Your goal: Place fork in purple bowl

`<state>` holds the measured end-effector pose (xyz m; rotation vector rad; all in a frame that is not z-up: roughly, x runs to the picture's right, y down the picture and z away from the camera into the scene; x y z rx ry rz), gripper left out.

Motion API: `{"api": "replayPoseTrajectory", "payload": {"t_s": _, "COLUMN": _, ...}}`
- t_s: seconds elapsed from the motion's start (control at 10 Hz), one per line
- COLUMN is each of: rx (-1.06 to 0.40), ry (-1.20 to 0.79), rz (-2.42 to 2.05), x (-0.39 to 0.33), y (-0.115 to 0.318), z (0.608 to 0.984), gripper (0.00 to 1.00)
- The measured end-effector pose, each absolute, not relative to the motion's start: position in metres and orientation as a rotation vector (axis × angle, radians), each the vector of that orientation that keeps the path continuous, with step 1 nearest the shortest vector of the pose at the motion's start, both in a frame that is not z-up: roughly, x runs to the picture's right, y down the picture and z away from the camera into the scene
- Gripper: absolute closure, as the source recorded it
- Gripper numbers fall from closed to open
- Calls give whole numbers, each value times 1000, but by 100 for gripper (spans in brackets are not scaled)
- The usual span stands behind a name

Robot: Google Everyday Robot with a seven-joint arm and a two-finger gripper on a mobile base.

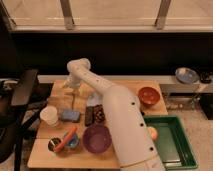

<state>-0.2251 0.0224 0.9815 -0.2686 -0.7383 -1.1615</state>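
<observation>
White cup (49, 115) sits at the left of the wooden surface (42, 156), and in front of it an orange-red utensil (65, 139) leans in a small tin (54, 144). Up at the back-left, the claw (71, 86) hangs over the surface. It's spread open. Just below it is the fork (74, 102), a thin dark line standing upright above the blue sponge (71, 116). The purple bowl (97, 138) waits near the front edge, well apart from the fork. Further right come the orange-red bowl (149, 95) and then the green tray (175, 150).
</observation>
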Motion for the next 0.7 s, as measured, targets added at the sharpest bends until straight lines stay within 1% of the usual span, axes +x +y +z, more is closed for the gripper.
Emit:
{"api": "replayPoseTrajectory", "payload": {"t_s": 0.5, "rx": -283, "ry": -738, "rz": -1157, "x": -223, "y": 23, "z": 983, "gripper": 85}}
{"api": "replayPoseTrajectory", "payload": {"t_s": 0.7, "rx": -324, "ry": -759, "rz": -1148, "x": -226, "y": 33, "z": 995, "gripper": 99}}
